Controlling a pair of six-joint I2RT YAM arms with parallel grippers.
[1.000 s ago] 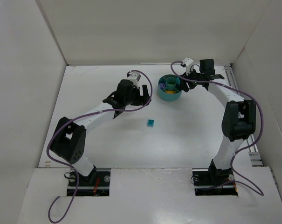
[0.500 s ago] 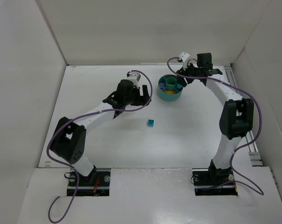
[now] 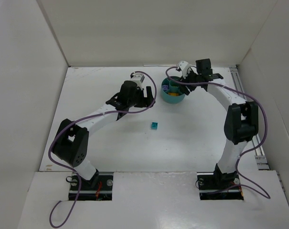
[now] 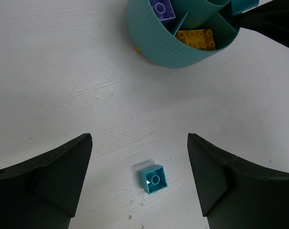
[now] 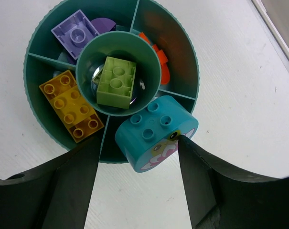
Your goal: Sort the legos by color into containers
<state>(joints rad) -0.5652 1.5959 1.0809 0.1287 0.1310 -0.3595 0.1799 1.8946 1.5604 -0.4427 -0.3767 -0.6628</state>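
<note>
The round teal tub (image 3: 173, 91) stands at the back middle of the table. In the right wrist view its compartments (image 5: 39, 76) hold a purple brick (image 5: 77, 33), a yellow brick (image 5: 71, 105) and an orange-red piece (image 5: 159, 59). A light green brick (image 5: 115, 81) lies in the central ring. My right gripper (image 5: 139, 139) is open over the tub's near rim. A large rounded teal brick (image 5: 154, 129) with a printed face lies tilted on that rim, touching only the right finger. My left gripper (image 4: 139, 138) is open and empty above a small teal brick (image 4: 153, 179), which also shows in the top view (image 3: 154, 125).
White walls close in the table at the back and on both sides. A tiny yellow bit (image 4: 137, 49) lies on the table against the tub's outer wall. The right arm's purple cable (image 3: 251, 102) loops over the right side.
My right gripper has swung left from beside the tub to over its near rim. The left arm and the small teal brick have not moved.
</note>
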